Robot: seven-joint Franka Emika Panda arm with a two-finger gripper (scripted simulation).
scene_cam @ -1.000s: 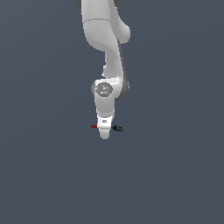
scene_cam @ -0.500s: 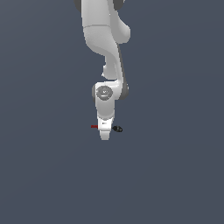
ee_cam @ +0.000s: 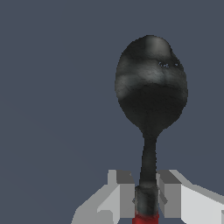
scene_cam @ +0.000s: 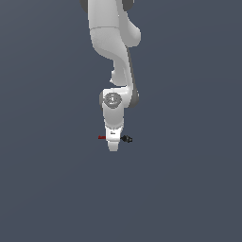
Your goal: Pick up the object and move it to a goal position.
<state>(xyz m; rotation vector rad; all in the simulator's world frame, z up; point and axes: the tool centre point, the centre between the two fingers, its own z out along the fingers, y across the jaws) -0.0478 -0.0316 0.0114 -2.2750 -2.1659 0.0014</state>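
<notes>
Between the fingers (ee_cam: 127, 199) sits the shaft of a small spoon (ee_cam: 151, 94), pinched on both sides just above its red handle end. The wrist view shows the two pale grey fingers pressed against the dark, narrow neck, with the red part starting right at the picture's edge below the grip. Beyond the grip the shaft runs on to a rounded black bowl with dull grey streaks of reflection, seen against plain blue-grey ground.

From the exterior view the gripper (scene_cam: 113, 145) points straight down from the white Panda arm (scene_cam: 115, 52), and the spoon (scene_cam: 126, 138) lies crosswise through it, roughly level. Its red end sticks out on the exterior view's left of the fingers, the black bowl end on the exterior view's right; the middle of the shaft is hidden behind the white finger body. Whether the spoon touches the surface under it or hangs clear cannot be told, since the flat blue-grey background (scene_cam: 189, 189) fills everything around the arm without any visible edge or shadow.
</notes>
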